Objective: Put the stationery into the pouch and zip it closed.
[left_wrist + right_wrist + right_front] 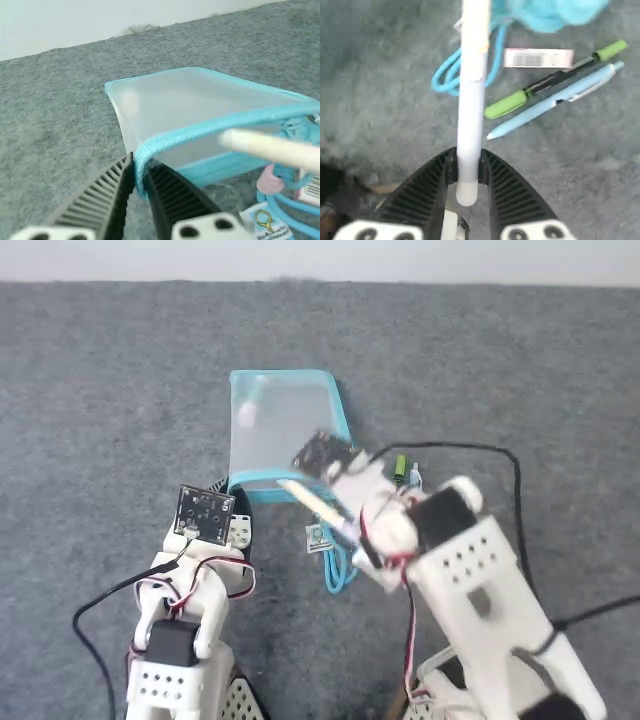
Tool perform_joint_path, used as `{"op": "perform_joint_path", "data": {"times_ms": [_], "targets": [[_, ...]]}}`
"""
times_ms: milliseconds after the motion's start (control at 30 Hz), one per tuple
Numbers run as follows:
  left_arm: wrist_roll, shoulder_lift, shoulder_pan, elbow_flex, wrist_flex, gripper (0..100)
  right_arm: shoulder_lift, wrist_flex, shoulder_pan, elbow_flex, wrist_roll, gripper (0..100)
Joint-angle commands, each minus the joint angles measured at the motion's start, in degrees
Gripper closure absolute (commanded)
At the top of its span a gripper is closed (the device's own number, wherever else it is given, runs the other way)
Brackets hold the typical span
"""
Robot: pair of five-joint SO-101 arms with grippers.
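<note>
On the grey bench (100, 390), the clear pouch (280, 430) with blue trim lies flat ahead of both my arms, its zipped edge turned towards me.

Left gripper (139, 167): pressed together on the near corner of that blue edge, lifting the lip so the mouth gapes.

Right gripper (468, 155): pinching the white pen (472, 75) close to its rear end, barrel pointing away from me towards the pouch. In the high view the pen's tip sits right at the pouch's near edge. I cannot tell whether it has crossed the lip.

Outstanding items: a green pen (545, 82) and a light blue pen (555, 100) lie side by side on the bench, near the pouch's right corner. A blue cord (450, 75) and a small printed tag (537, 57) trail from the pouch's opening side.

Assessment: the step in hand is loading the first pen. The task is at an early stage, with two pens on the bench and the zip not yet drawn.

Next move calls for the right arm to slide the white pen forward under the lifted lip, tip low, and release only once most of the barrel is inside. The left grip must hold the mouth open throughout. Risk: the tip catches the cord or the zip tape and pushes the pouch away.
</note>
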State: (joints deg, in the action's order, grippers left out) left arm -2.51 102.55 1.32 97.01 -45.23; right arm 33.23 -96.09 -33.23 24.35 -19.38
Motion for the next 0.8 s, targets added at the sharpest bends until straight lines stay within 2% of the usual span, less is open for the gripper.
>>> {"op": "perform_joint_path", "data": {"times_ms": [0, 433, 567, 767], "targets": [[-0.44, 0.79, 0.00, -0.40, 0.18, 99, -5.14, 1.36, 3.74, -7.56, 3.43, 99.1], [-0.44, 0.70, 0.09, -0.40, 0.35, 99, -30.81, 0.84, 4.18, -32.18, 12.66, 99.1], [-0.44, 0.70, 0.09, -0.40, 0.35, 99, -36.44, 0.92, 0.92, -37.98, 15.38, 99.1], [-0.44, 0.70, 0.18, -0.40, 0.35, 99, -39.96, 1.45, -6.81, -42.02, 14.59, 98.8]]}}
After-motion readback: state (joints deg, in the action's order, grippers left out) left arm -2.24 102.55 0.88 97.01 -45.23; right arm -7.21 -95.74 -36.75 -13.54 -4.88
